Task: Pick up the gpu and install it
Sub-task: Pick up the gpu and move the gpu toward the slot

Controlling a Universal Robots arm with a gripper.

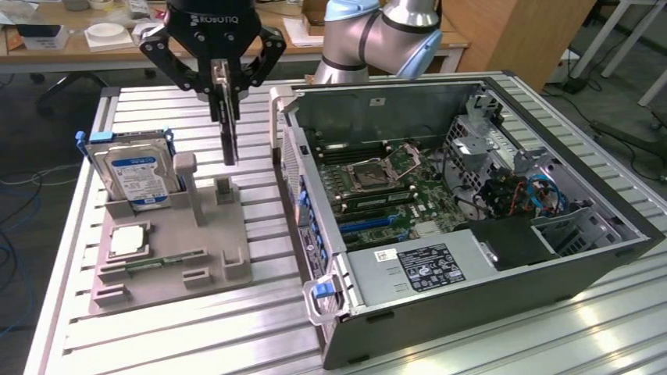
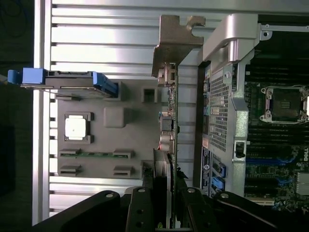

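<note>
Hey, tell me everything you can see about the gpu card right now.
The gpu is a thin, dark card seen edge-on, held upright. The hand is shut on its upper part, gripping both faces. A pale metal end bracket with a bent tab sits at one end, connector ports along it. It hangs above the grey holder tray, apparently clear of it, beside the open computer case.

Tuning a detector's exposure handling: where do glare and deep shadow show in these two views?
Exterior view: light glares off the table slats at the exterior view's lower right; the computer case interior is dimmer. Wrist view: the slats beside the gpu wash out white, and the processor on the grey tray glows pale.
</note>
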